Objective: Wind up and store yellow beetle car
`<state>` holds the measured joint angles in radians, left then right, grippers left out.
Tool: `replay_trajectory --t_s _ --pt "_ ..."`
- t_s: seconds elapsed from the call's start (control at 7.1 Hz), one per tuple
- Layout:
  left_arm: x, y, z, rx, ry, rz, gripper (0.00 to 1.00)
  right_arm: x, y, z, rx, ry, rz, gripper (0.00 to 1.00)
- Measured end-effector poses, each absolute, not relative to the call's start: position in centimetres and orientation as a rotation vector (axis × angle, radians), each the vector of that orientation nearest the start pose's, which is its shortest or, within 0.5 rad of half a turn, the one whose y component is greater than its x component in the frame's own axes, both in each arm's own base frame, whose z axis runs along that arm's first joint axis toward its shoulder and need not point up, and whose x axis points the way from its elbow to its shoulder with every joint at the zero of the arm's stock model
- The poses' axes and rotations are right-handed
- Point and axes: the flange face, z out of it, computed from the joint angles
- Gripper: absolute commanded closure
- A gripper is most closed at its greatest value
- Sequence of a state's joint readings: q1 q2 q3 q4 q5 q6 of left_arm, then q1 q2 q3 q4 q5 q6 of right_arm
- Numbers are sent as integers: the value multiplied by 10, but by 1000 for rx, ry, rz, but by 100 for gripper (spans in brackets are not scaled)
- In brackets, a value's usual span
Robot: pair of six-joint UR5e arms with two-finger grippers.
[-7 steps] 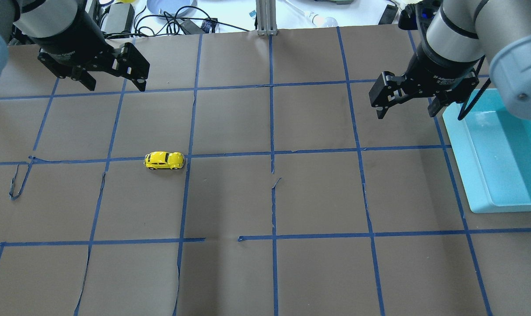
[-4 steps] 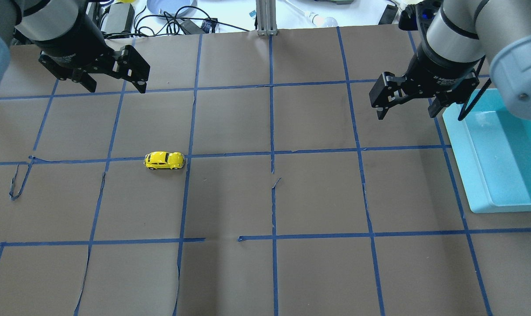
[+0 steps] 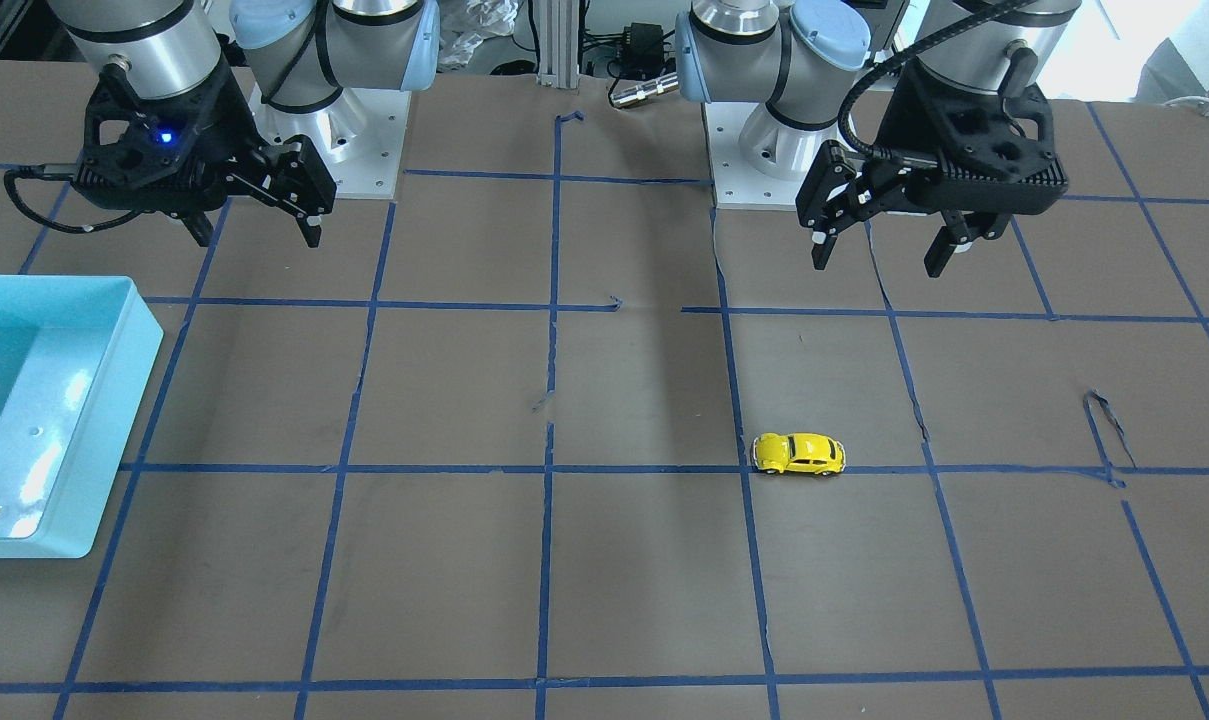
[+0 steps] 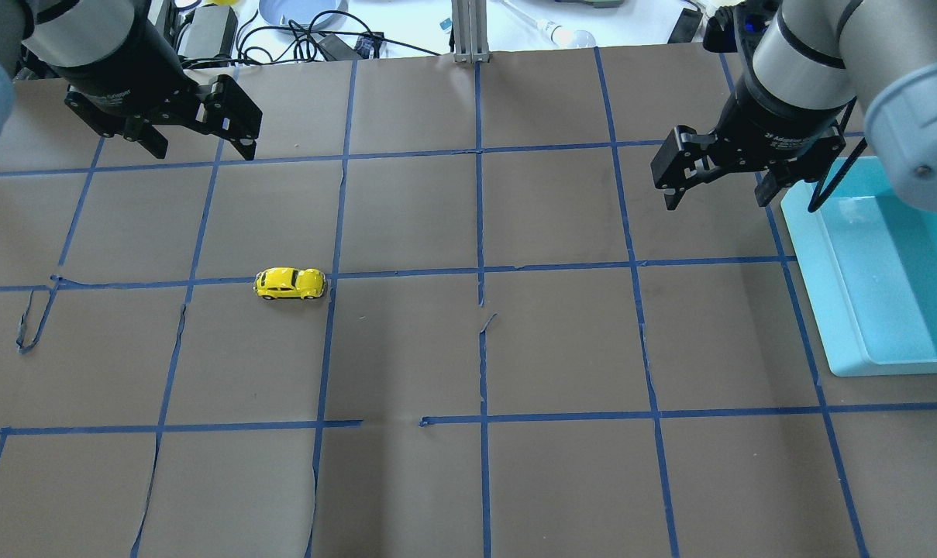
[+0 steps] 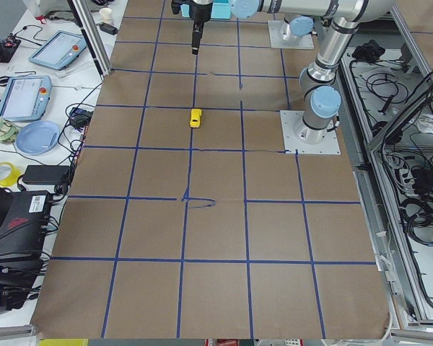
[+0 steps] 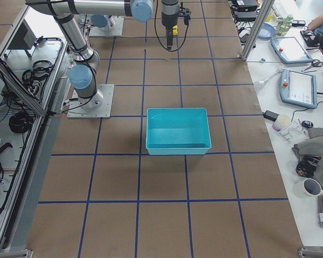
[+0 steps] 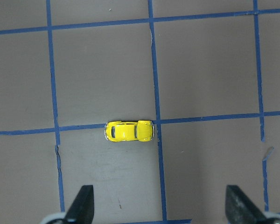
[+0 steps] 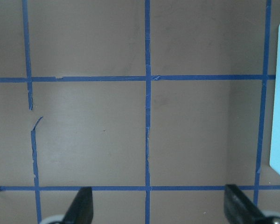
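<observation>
The yellow beetle car [image 4: 290, 283] sits on its wheels on the brown table, on a blue tape line left of centre. It also shows in the front view [image 3: 798, 453], the left wrist view [image 7: 129, 131] and the exterior left view [image 5: 195, 117]. My left gripper [image 4: 193, 145] is open and empty, high above the table, behind the car; in the front view [image 3: 879, 250] it hangs at the upper right. My right gripper [image 4: 722, 194] is open and empty, beside the teal bin [image 4: 887, 263]. The car is out of the right wrist view.
The teal bin stands at the table's right edge, showing also in the front view [image 3: 34, 400] and the exterior right view [image 6: 177, 131]. Blue tape lines grid the brown paper, with torn loose ends [image 4: 30, 322]. Cables and a plate lie beyond the far edge.
My left gripper has not moved. The car and the right gripper have not moved.
</observation>
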<state>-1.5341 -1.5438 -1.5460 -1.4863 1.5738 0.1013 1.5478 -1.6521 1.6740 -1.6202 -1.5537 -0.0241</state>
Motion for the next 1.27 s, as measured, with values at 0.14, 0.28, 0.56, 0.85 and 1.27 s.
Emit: replay_trajectory --t_s 0.14,0.28,0.56,0.85,1.27 --pt "-115 -497 522 101 3122 -210 1 125 -463 481 -3 3123 -45 0" --pt "-115 -497 522 102 3122 -209 1 125 -463 481 -2 3123 -46 0" --pt "-116 -496 521 103 3122 -208 1 125 -463 481 -1 3123 -48 0" --pt "-117 -494 518 110 3125 -194 0 124 -463 481 -1 3124 -50 0" --pt "-113 -499 480 458 3100 -50 0 124 -464 481 1 3126 -51 0"
